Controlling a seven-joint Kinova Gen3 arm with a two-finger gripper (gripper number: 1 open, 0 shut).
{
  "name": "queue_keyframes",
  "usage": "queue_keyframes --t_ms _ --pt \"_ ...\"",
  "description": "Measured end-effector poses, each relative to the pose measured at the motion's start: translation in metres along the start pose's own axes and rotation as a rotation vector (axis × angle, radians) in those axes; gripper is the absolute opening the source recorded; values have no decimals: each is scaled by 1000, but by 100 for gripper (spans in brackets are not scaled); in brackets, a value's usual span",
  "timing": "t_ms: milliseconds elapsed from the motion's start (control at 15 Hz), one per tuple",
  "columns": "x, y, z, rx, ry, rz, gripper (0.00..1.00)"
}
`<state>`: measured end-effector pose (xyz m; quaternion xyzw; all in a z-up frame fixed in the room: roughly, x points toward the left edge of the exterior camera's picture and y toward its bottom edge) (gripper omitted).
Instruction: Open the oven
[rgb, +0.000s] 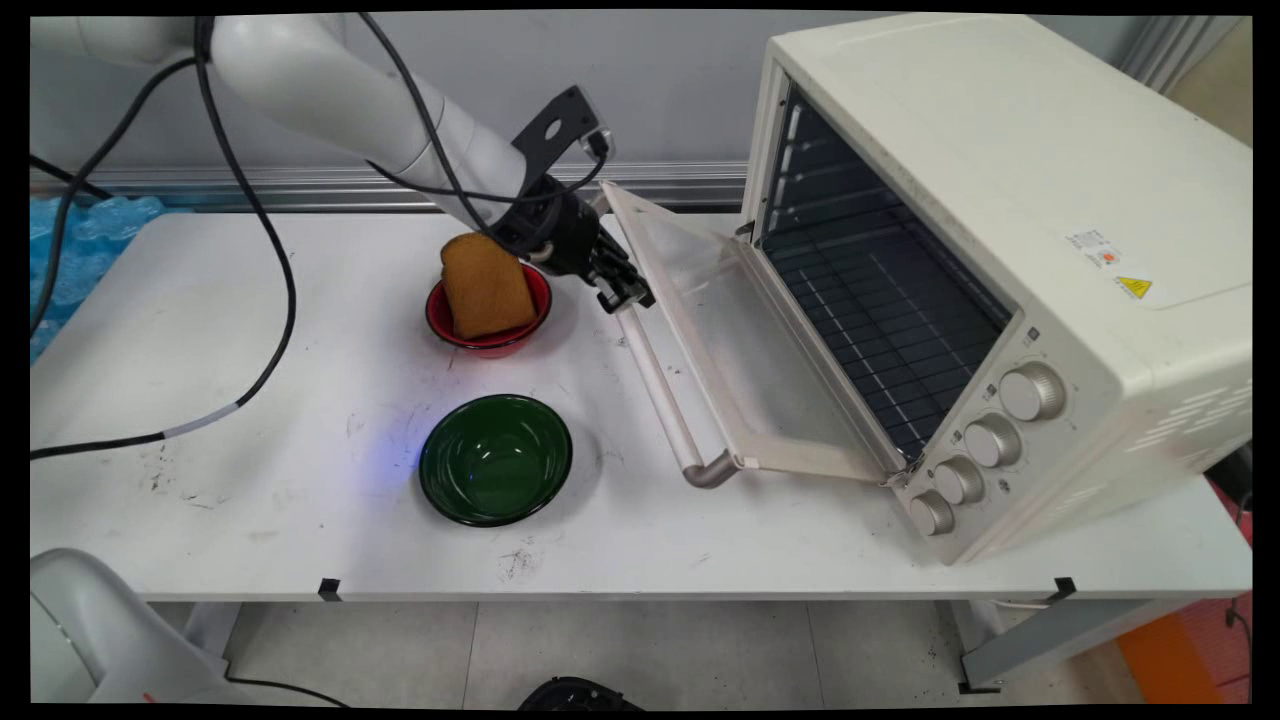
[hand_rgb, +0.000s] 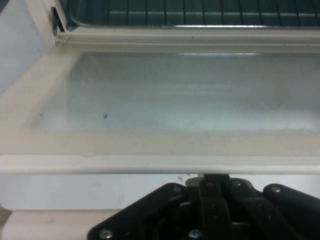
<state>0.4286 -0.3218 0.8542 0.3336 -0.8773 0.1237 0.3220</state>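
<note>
My black gripper (rgb: 628, 297) is at the far end of the handle bar (rgb: 660, 390) of a cream toaster oven's (rgb: 1000, 150) door (rgb: 740, 340), which is folded down open. In the hand view the fingers are drawn together at the gripper (hand_rgb: 207, 179), with their tips past the handle, right at the edge of the door's frame and nothing between them. Beyond the handle are the door's glass pane (hand_rgb: 165, 95) and the wire rack (hand_rgb: 190, 12) inside the oven. Just left of the gripper, a brown slice of bread (rgb: 487, 285) leans in a red bowl (rgb: 490, 338).
An empty dark green bowl (rgb: 495, 458) stands nearer the front of the white table (rgb: 250, 300). The oven fills the table's right side, with several knobs (rgb: 990, 440) on its front. Black cables (rgb: 270, 260) hang from the arm across the table's left part.
</note>
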Motion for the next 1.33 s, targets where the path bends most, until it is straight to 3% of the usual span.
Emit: queue_keyframes --t_ms 1333 --pt "-32 3 -2 -10 8 -5 0"
